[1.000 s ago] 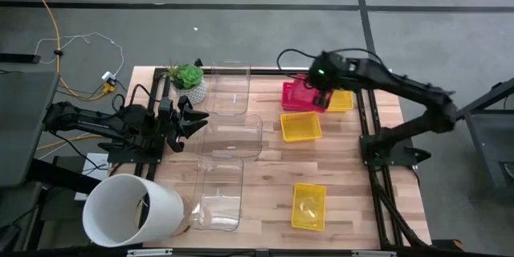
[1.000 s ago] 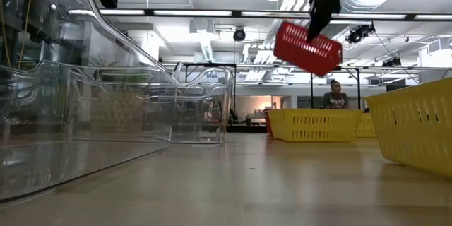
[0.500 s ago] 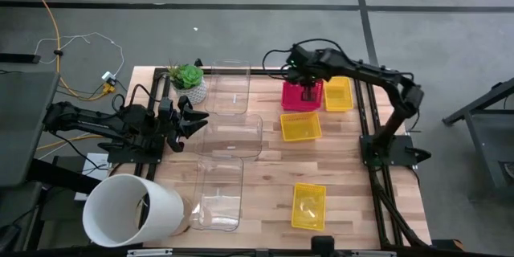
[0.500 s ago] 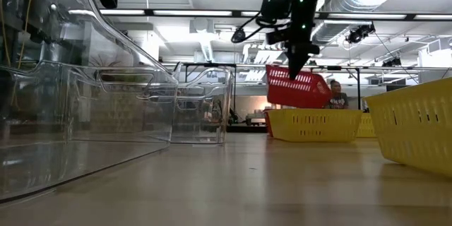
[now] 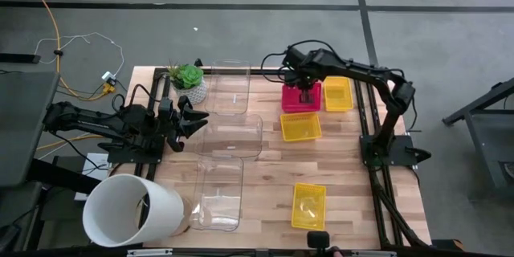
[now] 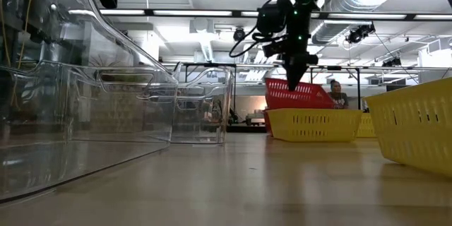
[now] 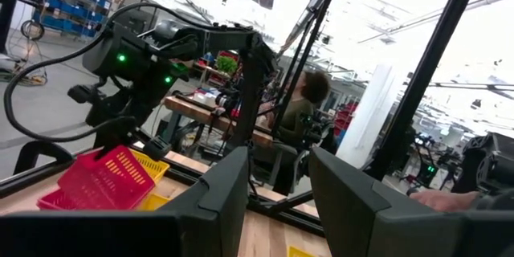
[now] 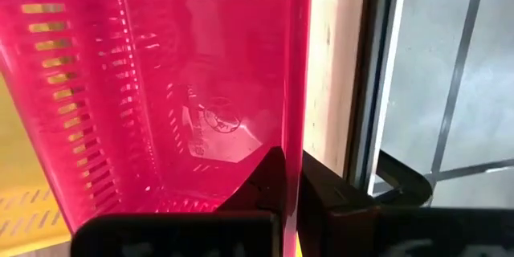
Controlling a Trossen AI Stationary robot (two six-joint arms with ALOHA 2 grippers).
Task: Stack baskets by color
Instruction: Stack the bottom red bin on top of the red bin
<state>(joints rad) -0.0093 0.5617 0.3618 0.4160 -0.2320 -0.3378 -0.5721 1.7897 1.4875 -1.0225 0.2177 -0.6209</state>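
The red basket is pinched by its wall in the right gripper, jaws clamped tight; the left gripper is parked partly open, nothing held.

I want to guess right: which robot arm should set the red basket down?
The right one. Its right gripper is shut on the red basket rim, low over the table's far side. The left gripper waits far off, empty.

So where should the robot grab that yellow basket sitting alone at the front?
Probably the yellow basket is best taken by one thin side wall, coming straight down from above. It lies flat and open-topped, so a rim fits between the fingers, as the right gripper holds the red basket.
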